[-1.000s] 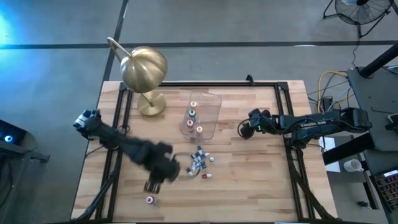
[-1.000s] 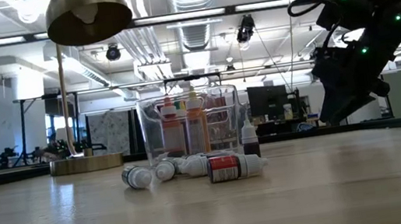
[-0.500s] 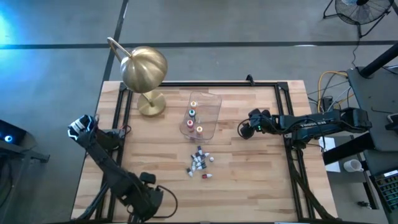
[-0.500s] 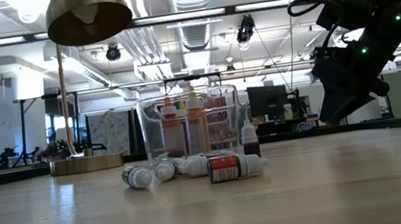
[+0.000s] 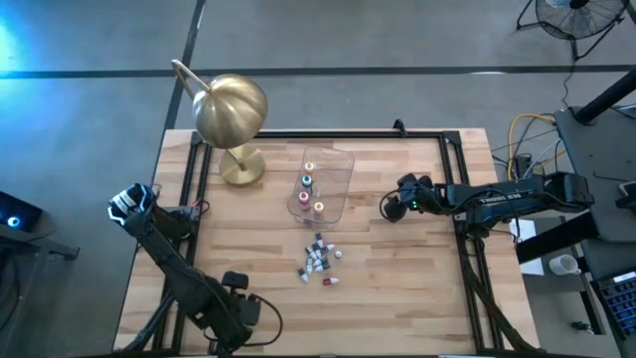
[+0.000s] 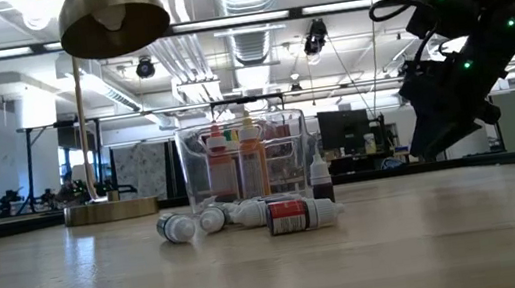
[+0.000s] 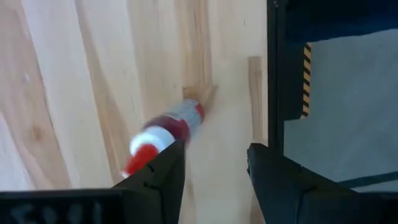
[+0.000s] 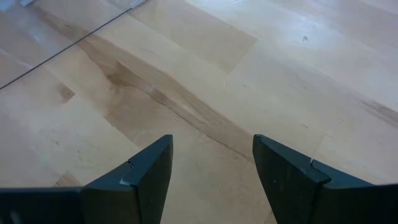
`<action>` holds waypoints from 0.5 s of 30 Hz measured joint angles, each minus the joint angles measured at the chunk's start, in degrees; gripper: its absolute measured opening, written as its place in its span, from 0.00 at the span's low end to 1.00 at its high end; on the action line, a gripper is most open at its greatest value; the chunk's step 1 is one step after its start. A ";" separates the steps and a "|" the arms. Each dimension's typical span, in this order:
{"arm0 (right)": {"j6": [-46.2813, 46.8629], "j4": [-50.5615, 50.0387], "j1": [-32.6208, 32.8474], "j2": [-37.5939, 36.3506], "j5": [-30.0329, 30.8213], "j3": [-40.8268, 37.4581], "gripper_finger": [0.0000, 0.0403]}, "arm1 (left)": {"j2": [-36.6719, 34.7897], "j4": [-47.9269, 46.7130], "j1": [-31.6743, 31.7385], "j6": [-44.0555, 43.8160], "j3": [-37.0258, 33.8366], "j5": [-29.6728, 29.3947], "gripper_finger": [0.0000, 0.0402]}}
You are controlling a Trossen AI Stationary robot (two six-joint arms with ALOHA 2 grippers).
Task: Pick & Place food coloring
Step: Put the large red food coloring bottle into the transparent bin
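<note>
Several tiny food coloring bottles [image 5: 320, 261] lie on their sides in a cluster mid-table, also seen in the low view [image 6: 247, 214]. Four more stand in the clear tub [image 5: 335, 179]. One red-capped bottle [image 7: 168, 130] stands alone near the table's near-left edge; in the high view the arm hides it. My left gripper [image 5: 231, 320] is well above that bottle, open [image 7: 214, 152], with the bottle beside and partly behind one finger rather than in the gap. My right gripper [image 5: 390, 207] waits open [image 8: 211, 146] above the table, right of the tub. My left gripper comes down from above at the lone bottle. The bottle's red cap end [image 7: 138, 154] runs behind one finger [image 7: 163, 171], outside the gap. Whether the finger touches it, I cannot tell. The bottle stands upright on the table.
A brass dome lamp [image 5: 231, 109] stands at the far left, its base [image 5: 241, 165] on the table. A black frame rail [image 7: 277, 74] runs along the table edge beside the left gripper. Bare wood lies between the cluster and the near edge.
My left arm has swung from beside the bottle cluster toward the table's near edge and dropped over the lone bottle, then held there. The lone bottle, the cluster and the tub have stayed where they were.
</note>
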 joint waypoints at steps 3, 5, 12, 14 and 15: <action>0.00 0.00 0.02 0.00 0.00 0.00 0.53 | 0.02 0.07 -0.12 -0.13 -0.09 0.19 0.37; 0.00 0.00 0.02 0.00 0.00 0.00 0.53 | 0.10 -0.02 -0.09 -0.37 -0.35 0.15 0.37; 0.46 -0.01 0.01 0.00 0.03 0.00 0.53 | 0.07 -2.72 0.40 -5.35 -0.35 -4.15 0.37; 2.04 -0.04 0.02 0.00 0.13 0.00 0.53 | 0.02 -7.46 2.28 -15.50 -0.89 -6.17 0.37; 2.78 -0.04 0.02 0.00 0.20 0.00 0.53 | -0.03 -9.65 3.74 -21.40 -1.68 -6.65 0.37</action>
